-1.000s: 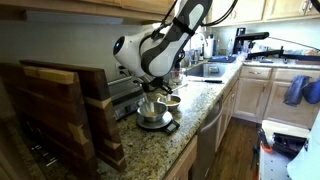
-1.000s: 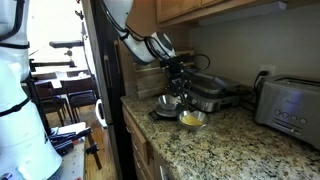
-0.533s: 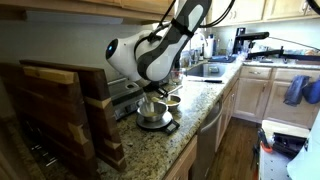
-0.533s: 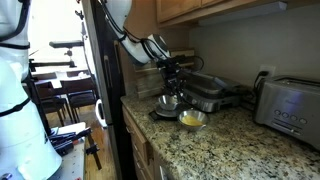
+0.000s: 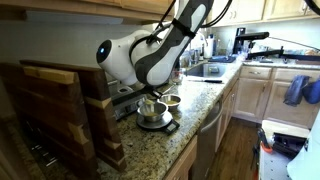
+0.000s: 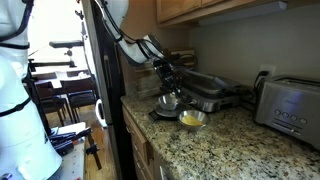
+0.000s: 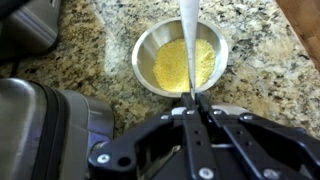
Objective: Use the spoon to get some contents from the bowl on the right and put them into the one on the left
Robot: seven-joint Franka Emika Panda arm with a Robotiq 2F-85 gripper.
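A steel bowl of yellow contents [image 7: 160, 62] is seen on the granite counter [image 7: 262, 62] in the wrist view. The Robotiq gripper [image 7: 193, 101] is positioned just in front of this bowl, and its jaws are clenched on the narrow end of a white spoon [image 7: 188, 40]. From there the spoon is stretched over the bowl's middle, and its wider far end is cut off by the top edge of the picture. Whether the spoon touches the yellow contents cannot be told.

In an exterior view, the same yellow-filled bowl [image 6: 191, 119] is found near the counter's front edge. A 2nd steel bowl [image 6: 168, 101] is placed just beside it on a dark flat base [image 6: 160, 113]. The gripper [image 6: 168, 86] is held above that 2nd bowl. A dark contact grill [image 6: 212, 92] is set behind the yellow-filled bowl, near the wall, and a steel toaster [image 6: 288, 106] is placed well apart from the bowl, further along the counter.

In an exterior view from the opposite side, the yellow-filled bowl [image 5: 171, 101] is seen beside the 2nd bowl. Upright wooden cutting boards [image 5: 60, 110] are stood beyond the 2nd bowl [image 5: 152, 113].
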